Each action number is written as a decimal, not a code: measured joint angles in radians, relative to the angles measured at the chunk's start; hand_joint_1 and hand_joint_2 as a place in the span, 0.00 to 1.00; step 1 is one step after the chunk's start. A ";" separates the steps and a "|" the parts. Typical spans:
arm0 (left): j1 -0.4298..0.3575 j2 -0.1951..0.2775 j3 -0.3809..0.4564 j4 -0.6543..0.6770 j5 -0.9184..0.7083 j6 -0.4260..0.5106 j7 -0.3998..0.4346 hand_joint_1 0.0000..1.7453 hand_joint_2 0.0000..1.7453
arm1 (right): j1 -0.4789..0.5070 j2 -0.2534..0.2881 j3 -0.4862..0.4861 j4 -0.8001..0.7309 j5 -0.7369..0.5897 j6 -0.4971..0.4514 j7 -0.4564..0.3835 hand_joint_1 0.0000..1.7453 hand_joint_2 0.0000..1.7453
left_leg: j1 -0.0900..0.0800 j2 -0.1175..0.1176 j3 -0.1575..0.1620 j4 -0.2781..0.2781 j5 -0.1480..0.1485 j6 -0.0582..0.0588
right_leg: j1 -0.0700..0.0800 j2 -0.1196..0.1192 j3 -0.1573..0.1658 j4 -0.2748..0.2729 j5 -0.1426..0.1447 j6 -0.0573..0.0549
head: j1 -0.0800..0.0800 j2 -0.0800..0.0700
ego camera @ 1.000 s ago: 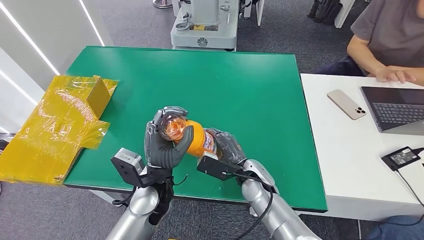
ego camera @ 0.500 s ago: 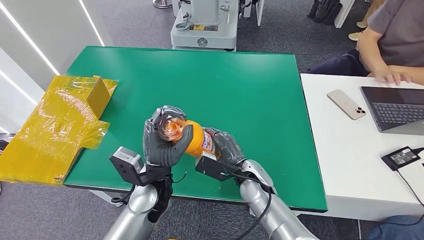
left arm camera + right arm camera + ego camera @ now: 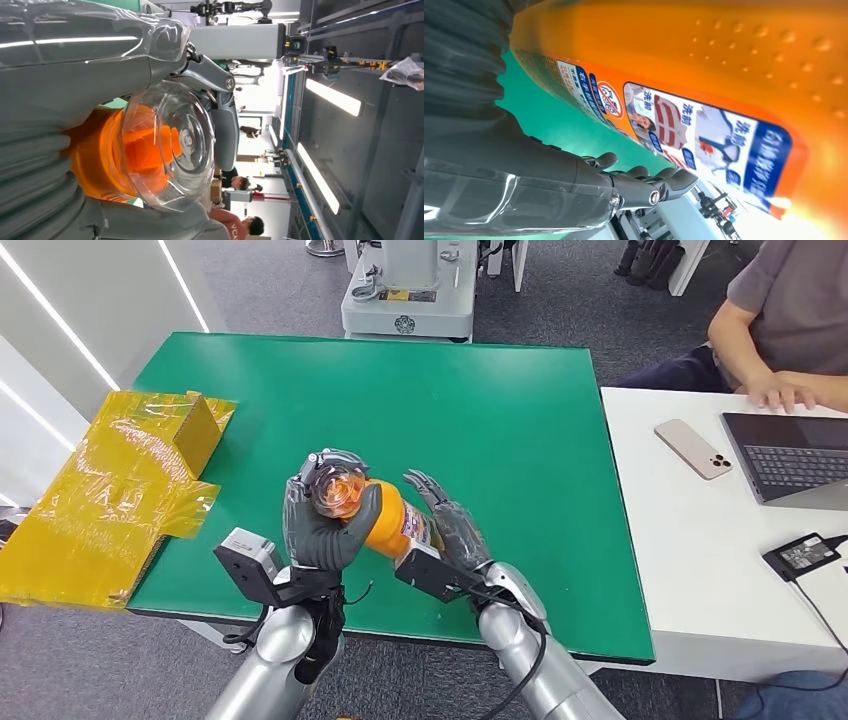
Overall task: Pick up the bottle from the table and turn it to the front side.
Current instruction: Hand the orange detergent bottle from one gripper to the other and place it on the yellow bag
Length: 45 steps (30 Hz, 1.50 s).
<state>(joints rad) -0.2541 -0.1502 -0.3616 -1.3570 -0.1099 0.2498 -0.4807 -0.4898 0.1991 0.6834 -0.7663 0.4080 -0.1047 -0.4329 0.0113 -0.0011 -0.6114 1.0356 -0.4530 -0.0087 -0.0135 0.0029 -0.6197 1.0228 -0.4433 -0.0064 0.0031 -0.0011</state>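
Observation:
The orange bottle [image 3: 388,521] with a clear cap [image 3: 338,492] lies tilted above the near part of the green table [image 3: 450,410]. My left hand [image 3: 318,527] grips it around the cap end; up close the clear cap [image 3: 172,145] and orange neck sit between its thumb and fingers [image 3: 222,115]. My right hand [image 3: 448,530] is beside the bottle's base end with its fingers [image 3: 644,182] stretched out and off the orange body [image 3: 724,55]. The bottle's blue and white label [image 3: 704,130] faces that hand.
A yellow taped carton [image 3: 120,490] lies on the table's left part. A white desk [image 3: 700,560] on the right carries a phone [image 3: 693,448], a laptop [image 3: 795,455] and a power adapter [image 3: 808,553]; a person [image 3: 790,330] sits there. A grey machine [image 3: 410,285] stands behind the table.
My right hand's fingers have straightened and come off the bottle. My left hand keeps its grip and has shifted the bottle slightly to the left.

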 joint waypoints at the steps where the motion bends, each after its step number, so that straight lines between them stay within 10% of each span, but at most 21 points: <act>1: -0.001 0.000 0.000 0.000 0.001 0.001 -0.001 1.00 1.00 | 0.005 0.000 -0.001 -0.008 -0.007 0.000 -0.002 0.00 1.00 | 0.000 0.000 0.000 0.000 0.000 0.000 | 0.000 0.000 0.000 0.000 0.000 0.000 | 0.000 0.000; 20: 0.008 0.010 0.001 0.009 0.018 0.019 -0.004 1.00 1.00 | 0.146 -0.055 -0.021 -0.386 -0.194 0.039 -0.041 0.00 1.00 | 0.000 0.000 0.000 0.000 0.000 0.000 | 0.000 0.000 0.000 0.000 0.000 0.000 | 0.000 0.000; 45: 0.065 0.074 0.077 -0.049 -0.096 0.104 -0.014 1.00 1.00 | 0.372 -0.079 -0.213 -0.711 -0.332 -0.329 -0.162 0.00 1.00 | 0.000 0.000 0.000 -0.001 0.000 0.000 | 0.000 0.000 0.000 0.000 -0.001 0.000 | 0.000 0.000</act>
<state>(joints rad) -0.1889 -0.0767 -0.2846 -1.4062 -0.2058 0.3542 -0.4948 -0.1174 0.1199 0.4708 -1.4772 0.0759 -0.4340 -0.5951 0.0113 -0.0010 -0.6112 1.0349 -0.4531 -0.0087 -0.0135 0.0028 -0.6199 1.0227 -0.4439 -0.0067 0.0030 -0.0011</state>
